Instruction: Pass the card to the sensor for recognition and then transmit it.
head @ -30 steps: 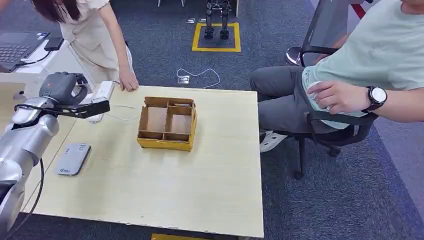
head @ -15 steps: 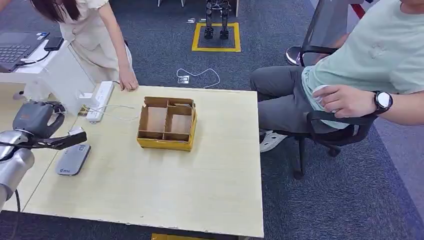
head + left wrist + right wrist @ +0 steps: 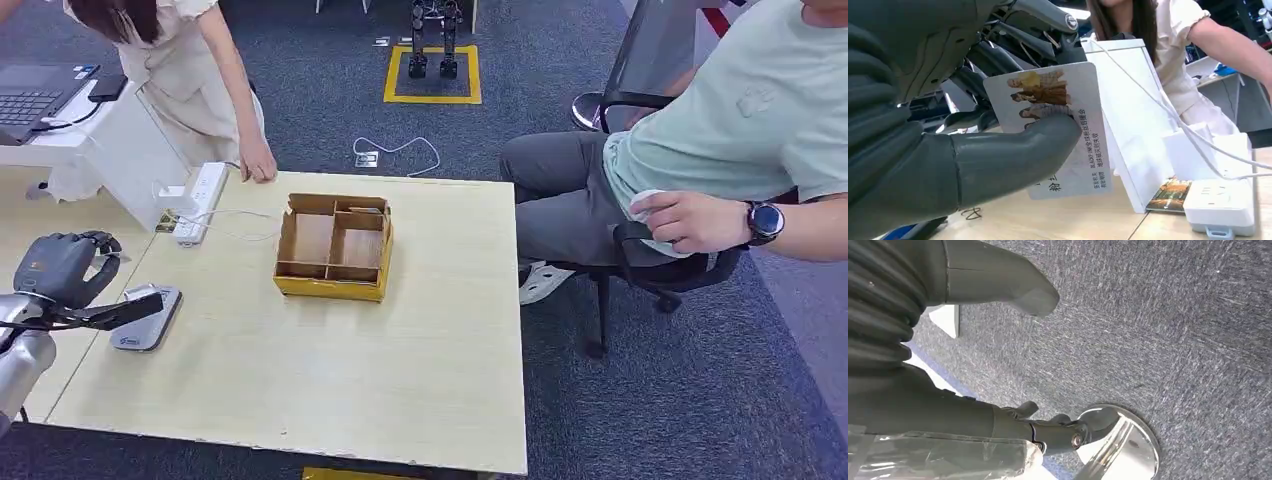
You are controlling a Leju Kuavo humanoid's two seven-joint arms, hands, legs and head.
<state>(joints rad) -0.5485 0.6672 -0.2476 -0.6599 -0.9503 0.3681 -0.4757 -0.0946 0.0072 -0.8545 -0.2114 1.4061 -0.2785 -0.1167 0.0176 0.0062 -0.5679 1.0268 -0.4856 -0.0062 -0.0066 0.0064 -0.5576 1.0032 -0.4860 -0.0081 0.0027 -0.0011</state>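
Note:
My left hand [image 3: 55, 270] hovers at the table's left edge and pinches a card [image 3: 118, 312], which is held upright, to the left of and beyond the grey sensor pad [image 3: 148, 318]. In the left wrist view the white card [image 3: 1068, 125], with printed figures and text, sits between the thumb [image 3: 1013, 155] and the dark fingers [image 3: 993, 60]. My right hand [image 3: 923, 365] hangs over grey carpet, its fingers [image 3: 1063, 427] apart from the thumb and holding nothing.
A brown divided cardboard box [image 3: 335, 245] stands mid-table. A white power strip [image 3: 200, 195] with a cable lies at the back left beside a white stand [image 3: 130, 150]. A person's hand [image 3: 258, 165] rests on the far edge. Another person sits on a chair [image 3: 670, 265] to the right.
My left hand has carried the card down and back toward me, from above the power strip to the left of and beyond the sensor pad. The seated person's hand has shifted slightly.

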